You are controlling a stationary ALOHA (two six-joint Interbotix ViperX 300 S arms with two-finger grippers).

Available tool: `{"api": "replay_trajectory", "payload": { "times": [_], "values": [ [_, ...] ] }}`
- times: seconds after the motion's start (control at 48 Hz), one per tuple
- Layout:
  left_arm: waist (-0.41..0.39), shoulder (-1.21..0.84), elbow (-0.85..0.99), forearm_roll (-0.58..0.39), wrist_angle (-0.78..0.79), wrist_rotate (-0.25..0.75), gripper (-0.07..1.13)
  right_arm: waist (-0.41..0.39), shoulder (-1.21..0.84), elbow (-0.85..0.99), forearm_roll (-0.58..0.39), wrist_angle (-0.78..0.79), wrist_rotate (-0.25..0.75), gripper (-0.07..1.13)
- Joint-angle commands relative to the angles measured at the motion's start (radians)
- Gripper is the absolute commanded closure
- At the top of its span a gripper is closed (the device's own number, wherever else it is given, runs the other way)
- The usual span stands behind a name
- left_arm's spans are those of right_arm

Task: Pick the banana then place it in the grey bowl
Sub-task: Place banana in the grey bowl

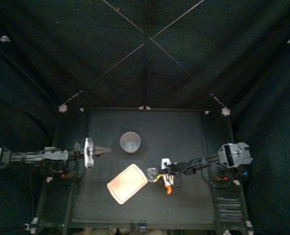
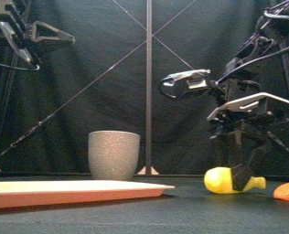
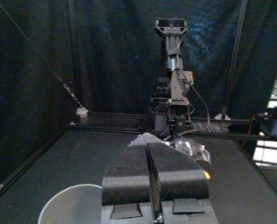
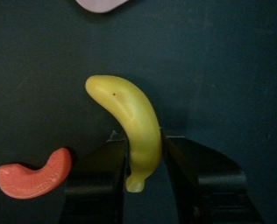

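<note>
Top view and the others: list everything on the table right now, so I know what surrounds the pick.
banana: one, yellow, lying on the table right of centre near the front.
grey bowl: one, grey speckled, upright mid-table, behind the tray.
pink tray: one, pink, flat, front centre, left of the banana.
curved toy: one, red-orange, beside the banana, not touching it.
table: one, black.
left end effector: one, shut and empty, raised over the table's left side.
right end effector: one, lowered to the table, jaws closed against both sides of the banana's end.
</note>
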Motion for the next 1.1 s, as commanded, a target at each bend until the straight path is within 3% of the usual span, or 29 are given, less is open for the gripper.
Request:
{"api": "replay_trajectory", "payload": {
  "times": [0.021,0.25,0.479,0.708,1.104],
  "values": [
    [0.002,0.003,-0.011,-0.003,-0.009,0.0,1.07,-0.002,-0.035,-0.035,0.005,-0.006,0.0,0.57],
    [0.002,0.003,-0.011,-0.003,-0.009,0.0,1.07,-0.021,-0.081,-0.16,-0.026,-0.054,0.002,0.58],
    [0.002,0.003,-0.012,-0.002,-0.018,0.0,1.07,-0.186,-0.04,-0.342,-0.109,-0.268,0.012,0.58],
    [0.002,0.002,-0.011,0.002,-0.029,0.0,1.07,-0.339,0.103,-0.483,-0.106,-0.397,0.012,0.58],
    [0.002,0.002,-0.006,0.023,-0.029,0.0,1.07,-0.38,0.169,-0.492,-0.104,-0.383,0.012,0.57]
  ]
}}
